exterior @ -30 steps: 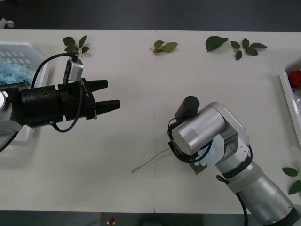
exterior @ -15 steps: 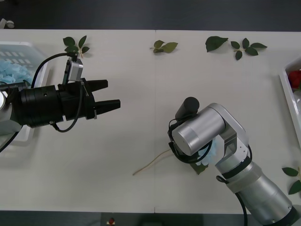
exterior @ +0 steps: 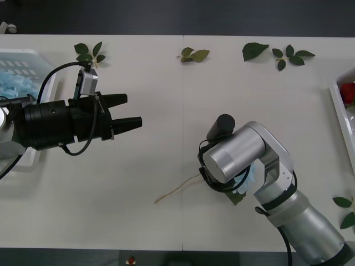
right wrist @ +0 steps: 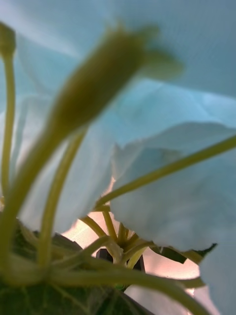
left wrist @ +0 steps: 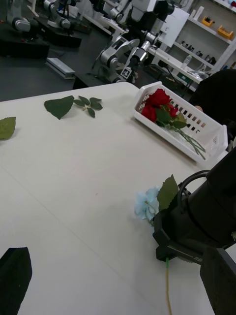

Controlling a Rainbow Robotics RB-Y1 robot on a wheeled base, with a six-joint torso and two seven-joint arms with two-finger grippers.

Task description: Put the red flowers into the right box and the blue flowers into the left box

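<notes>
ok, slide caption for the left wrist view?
Right gripper down over the last blue flower; red flowers already in the right box.

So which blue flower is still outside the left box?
The blue flower on the table under the right end effector; the other blue flowers lie inside the left box.

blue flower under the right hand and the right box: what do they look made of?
Blue flower: likely fabric petals, matte and thin, light glowing through them up close; stems look like moulded green plastic, smooth. Artificial, by the look. The right hand is hidden from above, down at this flower.
Right box: white plastic, probably, semi-gloss, with regular moulded slots in its wall and a rounded rim.
</notes>
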